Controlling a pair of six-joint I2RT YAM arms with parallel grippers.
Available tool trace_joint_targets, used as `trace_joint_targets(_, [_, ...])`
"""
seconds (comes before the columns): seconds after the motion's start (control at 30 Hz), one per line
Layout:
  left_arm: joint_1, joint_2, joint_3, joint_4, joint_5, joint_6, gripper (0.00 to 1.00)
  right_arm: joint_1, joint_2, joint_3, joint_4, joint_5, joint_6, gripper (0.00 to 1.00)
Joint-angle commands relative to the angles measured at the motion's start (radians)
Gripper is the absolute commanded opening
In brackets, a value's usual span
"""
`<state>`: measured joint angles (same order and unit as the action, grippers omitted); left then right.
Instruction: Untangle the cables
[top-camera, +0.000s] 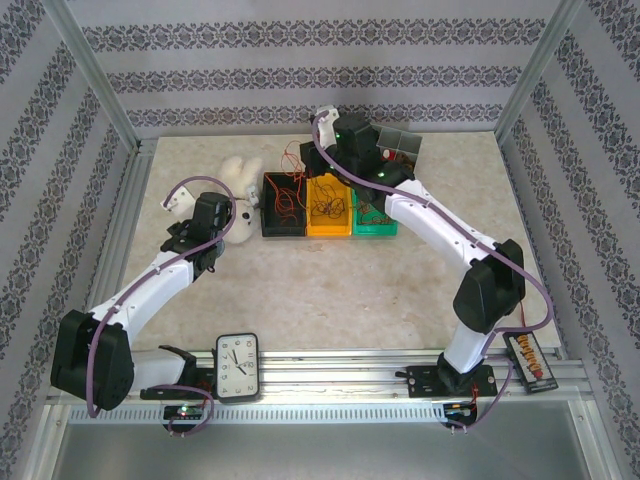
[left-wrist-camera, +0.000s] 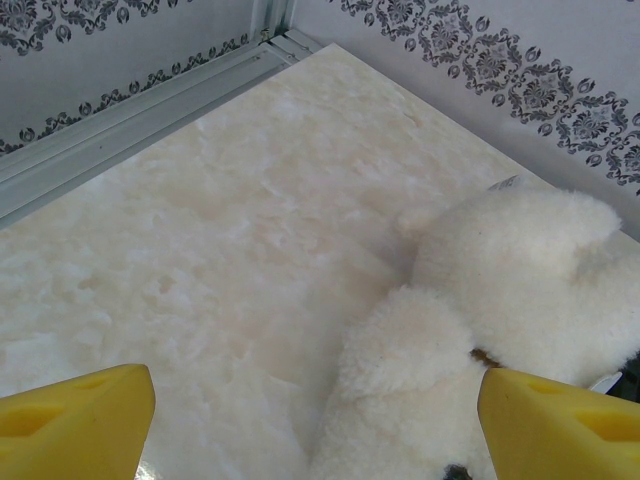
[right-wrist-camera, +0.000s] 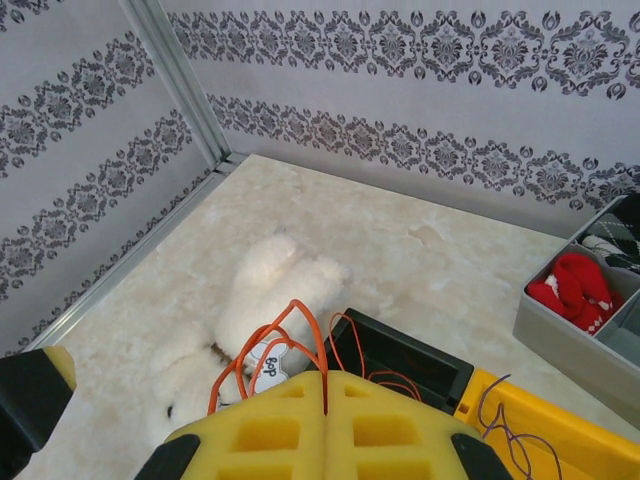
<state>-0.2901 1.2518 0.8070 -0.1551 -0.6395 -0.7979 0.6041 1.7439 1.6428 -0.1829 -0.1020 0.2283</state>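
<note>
Thin curly cables lie in three small bins: red and orange strands (top-camera: 287, 195) in the black bin (top-camera: 268, 222), dark brown strands (top-camera: 327, 205) in the yellow bin (top-camera: 327, 229), more in the green bin (top-camera: 374, 227). My right gripper (right-wrist-camera: 325, 382) hangs above the black bin (right-wrist-camera: 412, 352), shut on an orange cable (right-wrist-camera: 288, 316) that loops up from between the pads. In the top view the right gripper (top-camera: 322, 150) is over the bins' far side. My left gripper (left-wrist-camera: 318, 425) is open, its pads (left-wrist-camera: 85, 418) straddling bare table and a white plush toy (left-wrist-camera: 500, 290).
The white plush toy (top-camera: 240, 175) lies left of the bins. A grey tray (right-wrist-camera: 560, 335) holding a red item (right-wrist-camera: 572, 285) stands at the back right. A small clock (top-camera: 237, 367) leans on the front rail. A dark strand (right-wrist-camera: 500, 425) lies in the yellow bin (right-wrist-camera: 560, 430).
</note>
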Motion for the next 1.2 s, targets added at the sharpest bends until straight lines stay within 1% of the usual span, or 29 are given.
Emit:
trace_joint_targets(0.0, [0.017,-0.007,0.0,-0.029,-0.008,-0.015,0.84,-0.004,-0.03,0.016,0.008,-0.034,0.013,0.0])
trace_joint_targets(0.13, [0.017,-0.009,-0.003,-0.027,-0.003,-0.02,0.84,0.012,-0.114,-0.114,0.019,-0.025,0.052,0.0])
trace_joint_targets(0.4, [0.018,-0.005,0.009,-0.012,0.011,-0.013,0.84,0.069,-0.276,-0.493,-0.006,0.054,0.081,0.01])
trace_joint_targets(0.5, [0.018,-0.002,0.015,-0.009,0.018,-0.013,0.84,0.071,-0.314,-0.597,-0.01,0.074,0.1,0.01])
trace_joint_targets(0.6, [0.016,0.001,0.019,-0.004,0.023,-0.014,0.84,0.071,-0.34,-0.661,-0.016,0.079,0.119,0.01])
trace_joint_targets(0.67, [0.018,0.001,0.021,-0.003,0.026,-0.016,0.84,0.069,-0.348,-0.678,-0.021,0.077,0.127,0.01])
trace_joint_targets(0.83, [0.018,0.01,0.03,-0.001,0.033,-0.015,0.84,0.075,-0.37,-0.667,-0.016,0.01,0.123,0.02])
trace_joint_targets(0.97, [0.017,0.012,0.028,0.0,0.037,-0.024,0.84,0.078,-0.379,-0.598,-0.015,-0.046,0.124,0.02])
trace_joint_targets(1.17, [0.018,0.01,0.01,-0.008,0.037,-0.032,0.84,0.071,-0.369,-0.465,-0.017,-0.053,0.113,0.03])
